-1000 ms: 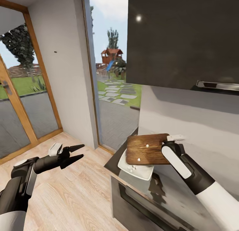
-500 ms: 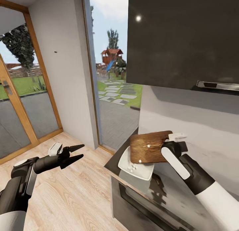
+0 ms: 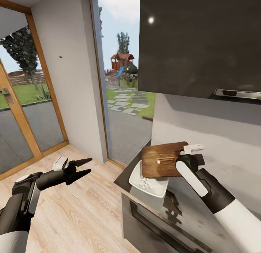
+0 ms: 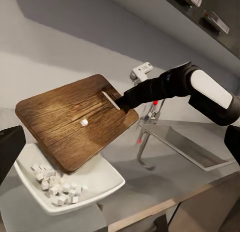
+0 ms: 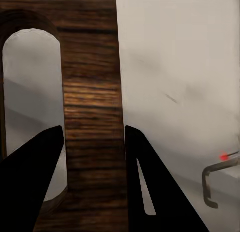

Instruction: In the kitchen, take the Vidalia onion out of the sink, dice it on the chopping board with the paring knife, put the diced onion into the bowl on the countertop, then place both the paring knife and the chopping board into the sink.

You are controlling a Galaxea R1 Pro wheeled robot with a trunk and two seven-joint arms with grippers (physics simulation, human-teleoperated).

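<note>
My right gripper [image 3: 178, 159] is shut on the slot-handle end of the dark wood chopping board [image 3: 160, 159], holding it tilted with its low edge over the white bowl [image 3: 158, 189] at the countertop's [image 3: 188, 205] end. In the right wrist view its fingers [image 5: 145, 182] pinch the strip beside the slot of the board [image 5: 90, 92]. In the left wrist view diced onion cubes [image 4: 55, 184] lie in the bowl [image 4: 100, 179], and one cube [image 4: 84, 122] sits on the board [image 4: 65, 137]. My left gripper [image 3: 88, 166] hangs open over the floor, holding nothing. The paring knife is out of view.
The steel sink [image 4: 192, 144] and its chrome tap [image 4: 152, 112] lie beyond the bowl along the counter. A dark wall cabinet [image 3: 199, 42] hangs above the right arm. An oven front [image 3: 145, 224] sits under the counter. Wood floor [image 3: 79, 209] and glass doors lie at left.
The board has tipped steeper and shifted slightly toward the wall. One onion cube slid off it into the bowl, which now holds more pieces. The left arm has not moved.
</note>
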